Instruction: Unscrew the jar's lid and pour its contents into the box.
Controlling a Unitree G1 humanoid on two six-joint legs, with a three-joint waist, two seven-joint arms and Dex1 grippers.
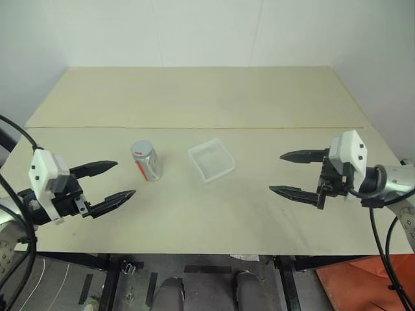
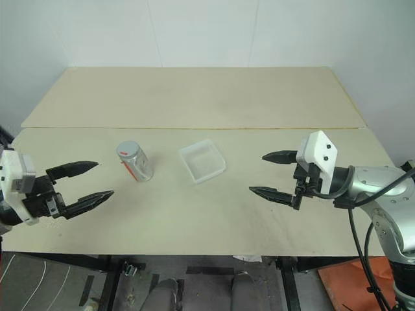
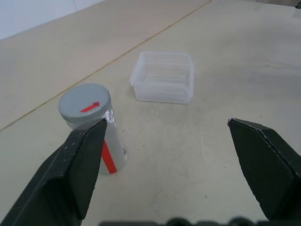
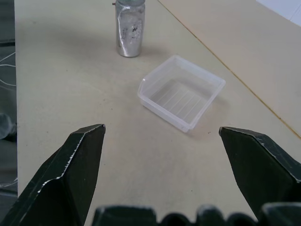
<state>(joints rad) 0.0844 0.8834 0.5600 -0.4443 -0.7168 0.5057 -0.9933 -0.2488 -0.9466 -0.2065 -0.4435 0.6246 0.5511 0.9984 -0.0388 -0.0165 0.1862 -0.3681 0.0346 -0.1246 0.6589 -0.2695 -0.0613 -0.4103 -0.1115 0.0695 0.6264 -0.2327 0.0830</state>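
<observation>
The jar (image 1: 147,162) stands upright on the table, left of centre, silvery with a red mark down its side. Its grey lid (image 3: 85,105), bearing a red mark, sits on top. The contents are hidden inside. To the right of the jar lies the clear box (image 1: 211,159), with nothing in it. My left gripper (image 1: 112,181) hovers open to the left of the jar, fingers pointing toward it, nothing between them. On the right side my right gripper (image 1: 292,173) hangs open, pointing at the box from some distance away.
The beige table (image 1: 194,97) has a seam running across it behind the jar and box. Its front edge lies just below both grippers. A white wall stands behind the table. An orange object (image 1: 363,285) sits on the floor at the lower right.
</observation>
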